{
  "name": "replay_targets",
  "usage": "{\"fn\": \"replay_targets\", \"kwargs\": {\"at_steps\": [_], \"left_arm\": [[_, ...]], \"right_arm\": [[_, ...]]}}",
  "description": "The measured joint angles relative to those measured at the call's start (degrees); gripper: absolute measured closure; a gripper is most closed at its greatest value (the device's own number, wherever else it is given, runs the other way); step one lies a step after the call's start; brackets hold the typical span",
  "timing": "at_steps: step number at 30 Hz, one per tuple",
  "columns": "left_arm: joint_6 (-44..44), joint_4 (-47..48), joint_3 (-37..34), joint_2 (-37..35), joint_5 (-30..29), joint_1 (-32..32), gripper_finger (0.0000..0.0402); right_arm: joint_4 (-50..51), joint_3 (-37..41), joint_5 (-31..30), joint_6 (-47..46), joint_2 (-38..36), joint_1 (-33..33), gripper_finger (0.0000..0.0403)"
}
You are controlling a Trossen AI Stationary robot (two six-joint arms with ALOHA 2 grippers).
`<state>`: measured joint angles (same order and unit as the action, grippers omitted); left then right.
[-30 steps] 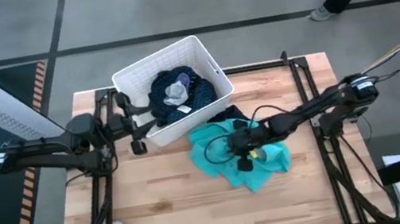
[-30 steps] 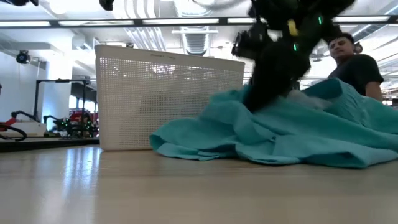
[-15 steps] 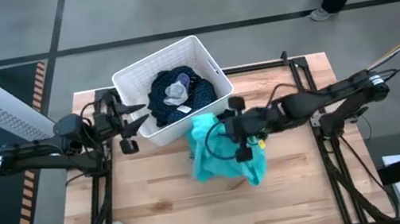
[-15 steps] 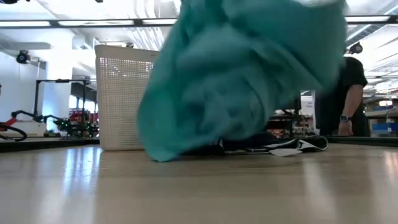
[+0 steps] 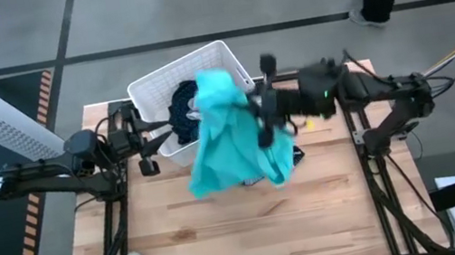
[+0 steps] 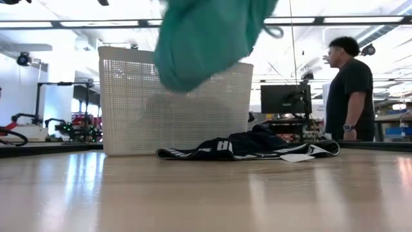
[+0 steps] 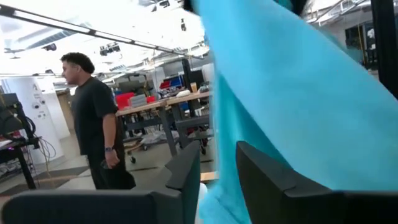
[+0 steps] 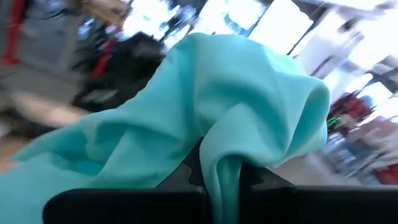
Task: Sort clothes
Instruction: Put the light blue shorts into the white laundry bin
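Teal garment (image 5: pixel 229 136), soft, draped folds

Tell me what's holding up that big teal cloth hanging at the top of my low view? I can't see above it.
Observer: The right gripper is shut on the teal fabric garment and holds it in the air, partly over the white plastic basket.
Operator: Is anything inside the basket? I only see its side.
Observer: Yes, a dark navy fabric garment lies in it.
Operator: Where's the other arm?
Observer: The left gripper waits beside the basket, on the side away from the right arm.
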<state>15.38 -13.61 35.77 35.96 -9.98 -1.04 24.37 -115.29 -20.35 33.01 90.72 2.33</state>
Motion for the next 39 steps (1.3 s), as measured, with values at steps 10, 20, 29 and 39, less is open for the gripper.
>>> {"fn": "replay_targets", "kwargs": {"at_steps": [10, 20, 29, 39], "left_arm": [[-0.23, -0.41, 0.04, -0.63, 0.02, 0.00, 0.0373], [-0.02, -0.44, 0.09, -0.73, 0.04, -0.01, 0.0381], [0.45, -0.39, 0.09, 0.97, 0.08, 0.00, 0.0381], [0.59, -0.50, 0.09, 1.95, 0.07, -0.01, 0.0381]], "right_arm": [[-1.69, -19.86, 12.93, -1.33, 13.92, -14.64, 0.0403], [-14.46, -19.66, 17.83, -2.32, 20.15, -25.22, 0.0403], [-17.32, -19.73, 20.92, -8.79, 20.79, -28.75, 0.0403], [-2.97, -19.69, 25.37, -12.30, 26.73, -29.01, 0.0403]]}}
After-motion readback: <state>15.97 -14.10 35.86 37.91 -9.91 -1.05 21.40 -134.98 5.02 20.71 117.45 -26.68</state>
